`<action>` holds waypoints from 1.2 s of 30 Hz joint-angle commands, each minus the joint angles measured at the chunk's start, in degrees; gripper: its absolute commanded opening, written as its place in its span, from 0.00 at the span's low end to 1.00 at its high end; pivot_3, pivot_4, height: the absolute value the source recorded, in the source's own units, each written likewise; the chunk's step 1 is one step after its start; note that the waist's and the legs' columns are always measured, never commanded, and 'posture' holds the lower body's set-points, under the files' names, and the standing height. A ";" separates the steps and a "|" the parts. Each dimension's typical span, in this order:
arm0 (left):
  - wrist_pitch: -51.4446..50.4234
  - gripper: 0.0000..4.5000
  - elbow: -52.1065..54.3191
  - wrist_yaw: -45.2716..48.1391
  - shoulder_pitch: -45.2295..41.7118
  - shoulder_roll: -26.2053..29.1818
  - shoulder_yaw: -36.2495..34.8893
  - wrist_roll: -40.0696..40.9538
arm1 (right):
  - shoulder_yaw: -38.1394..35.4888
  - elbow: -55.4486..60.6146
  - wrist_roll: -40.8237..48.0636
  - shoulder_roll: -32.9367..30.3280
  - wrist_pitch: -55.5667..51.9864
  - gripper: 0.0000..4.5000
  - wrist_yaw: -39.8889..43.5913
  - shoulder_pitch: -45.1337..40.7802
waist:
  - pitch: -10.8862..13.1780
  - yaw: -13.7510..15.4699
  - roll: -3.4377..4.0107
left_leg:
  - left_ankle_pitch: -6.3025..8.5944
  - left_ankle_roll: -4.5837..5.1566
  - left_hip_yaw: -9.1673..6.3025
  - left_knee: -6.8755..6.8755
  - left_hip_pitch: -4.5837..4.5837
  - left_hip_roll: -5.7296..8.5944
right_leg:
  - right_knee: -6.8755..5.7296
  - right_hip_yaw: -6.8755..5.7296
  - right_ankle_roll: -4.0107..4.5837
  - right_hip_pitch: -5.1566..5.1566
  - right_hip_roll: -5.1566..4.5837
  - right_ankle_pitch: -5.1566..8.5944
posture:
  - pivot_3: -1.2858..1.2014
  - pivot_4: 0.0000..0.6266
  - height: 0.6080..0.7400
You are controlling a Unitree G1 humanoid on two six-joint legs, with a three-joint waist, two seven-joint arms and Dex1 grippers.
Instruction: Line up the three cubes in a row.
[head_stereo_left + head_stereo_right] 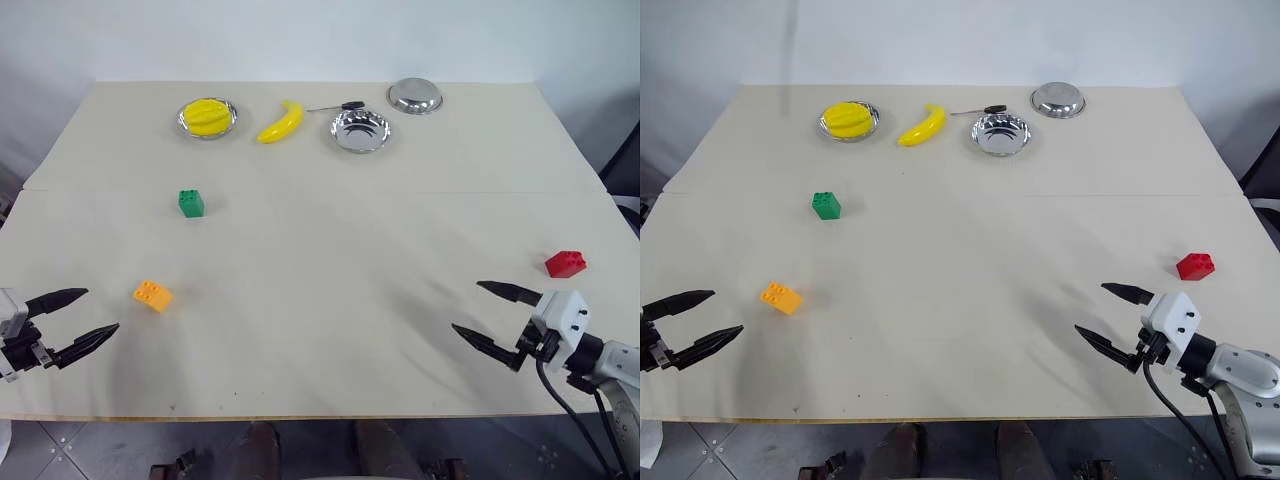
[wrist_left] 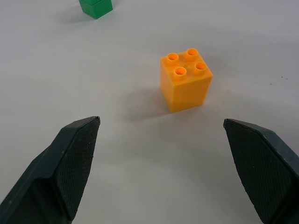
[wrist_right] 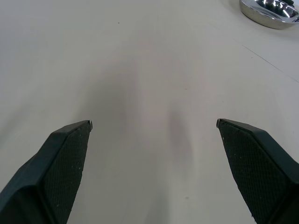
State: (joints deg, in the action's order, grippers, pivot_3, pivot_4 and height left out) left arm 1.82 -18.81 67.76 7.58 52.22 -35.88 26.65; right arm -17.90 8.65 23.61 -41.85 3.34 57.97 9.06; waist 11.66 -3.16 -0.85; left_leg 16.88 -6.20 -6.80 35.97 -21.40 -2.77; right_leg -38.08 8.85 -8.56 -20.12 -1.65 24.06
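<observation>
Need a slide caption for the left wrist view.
Open left gripper faces the orange cube on the table; green cube beyond.

We see a matt, cream-coloured surface bearing three smooth, studded plastic cubes: green cube, red cube and orange-yellow cube. Beyond gleam polished metal bowls. The pincer fingers show matt black, finely textured pads.
</observation>
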 commanded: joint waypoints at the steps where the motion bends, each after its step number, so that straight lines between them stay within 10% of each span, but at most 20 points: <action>1: -0.68 1.00 0.90 0.01 -0.05 0.36 -0.87 0.98 | -0.05 0.38 0.23 0.48 0.31 1.00 -0.56 -0.56 | 0.00 -0.01 0.00 | 0.00 0.00 0.00 0.00 0.00 0.00 | 0.00 0.00 0.00 0.00 0.00 0.00 | 0.52 0.24 1.00; 12: -21.88 1.00 19.29 0.50 -13.95 0.13 9.06 12.45 | -3.65 6.25 1.65 4.33 -2.67 1.00 -8.41 2.31 | 0.00 1.46 0.06 | -0.03 -0.05 -0.10 0.13 -0.02 0.02 | -0.07 -0.06 -0.02 0.09 -0.01 -0.01 | 0.52 0.24 1.00; 24: -10.58 1.00 19.18 -0.07 -27.21 -16.90 32.75 0.77 | -29.92 11.08 5.25 15.53 -9.15 1.00 -29.98 17.61 | -0.01 1.41 0.08 | -0.05 -0.09 -0.07 0.05 -0.09 0.04 | 0.11 -0.05 -0.02 0.08 0.01 -0.01 | 0.52 0.24 1.00; 36: -10.31 1.00 18.91 -0.94 -27.93 -19.16 33.43 0.37 | -25.85 9.74 8.70 3.26 -35.17 1.00 -38.98 4.62 | -0.04 0.18 0.21 | -0.03 -0.04 0.02 0.12 0.21 0.02 | 0.07 0.10 -0.11 0.32 0.05 -0.06 | 0.52 0.24 1.00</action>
State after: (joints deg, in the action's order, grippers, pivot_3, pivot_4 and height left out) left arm -8.96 -1.10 67.06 -20.62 32.63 -1.56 26.78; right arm -43.60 18.64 32.07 -37.21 -28.81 20.19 14.08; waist 11.62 -2.97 -0.63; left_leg 16.85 -6.24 -6.78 36.09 -21.20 -2.74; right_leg -37.98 8.95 -8.67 -19.80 -1.60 24.00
